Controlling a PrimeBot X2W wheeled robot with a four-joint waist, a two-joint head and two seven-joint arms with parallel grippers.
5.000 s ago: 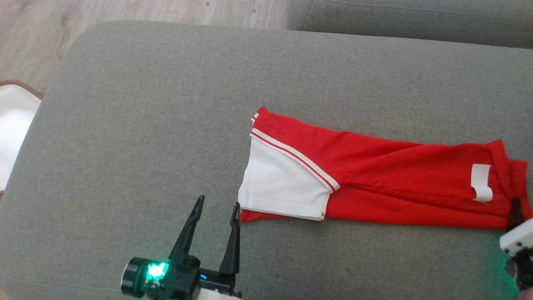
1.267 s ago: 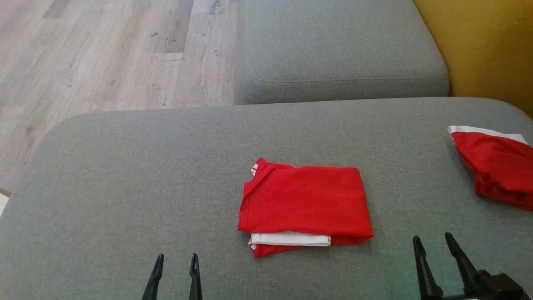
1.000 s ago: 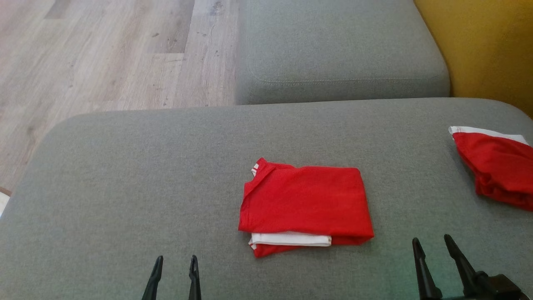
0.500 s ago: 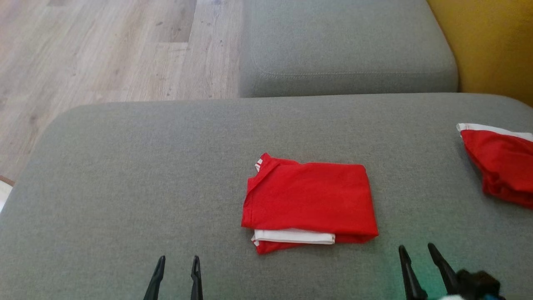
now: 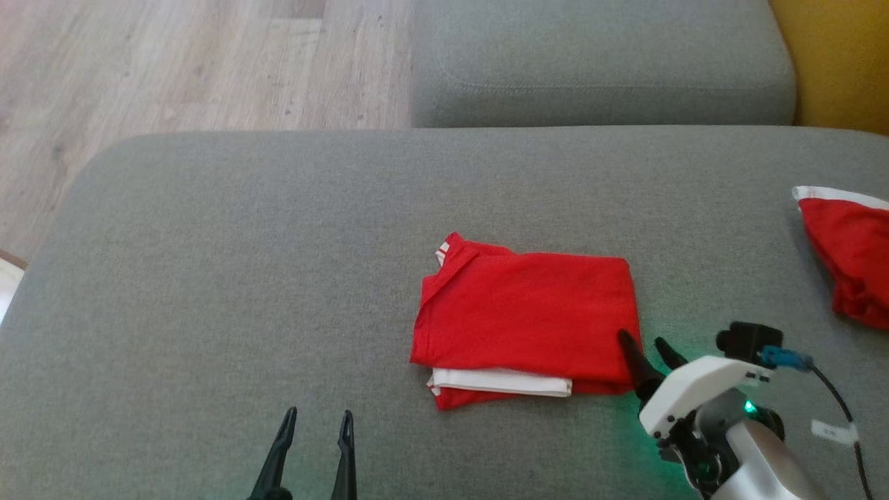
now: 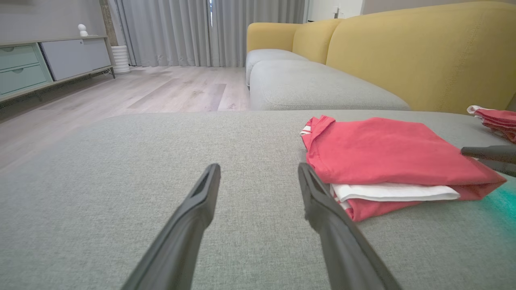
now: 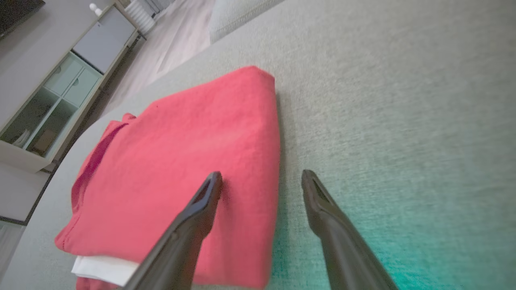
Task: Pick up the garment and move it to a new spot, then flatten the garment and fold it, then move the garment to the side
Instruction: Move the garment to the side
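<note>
The garment [image 5: 524, 319] is a red shirt with a white layer, folded into a neat rectangle on the middle of the grey cushion [image 5: 243, 264]. My right gripper [image 5: 642, 342] stands open at its right edge, one finger over the red cloth and the other over the cushion. In the right wrist view the garment [image 7: 177, 177] lies under the left finger, and the gripper [image 7: 261, 178] straddles its edge. My left gripper [image 5: 316, 418] is open at the front, left of the garment and apart from it. In the left wrist view its gripper [image 6: 259, 169] points past the garment [image 6: 387, 153].
A second red and white cloth [image 5: 851, 250] lies bunched at the cushion's right edge. Another grey cushion [image 5: 597, 62] sits behind, beside a yellow backrest [image 5: 833, 62]. Wooden floor [image 5: 173, 62] lies beyond the cushion's far left edge.
My right arm has swung in from the lower right to the garment's right edge. The camera has tilted down a little. The left gripper has kept its place.
</note>
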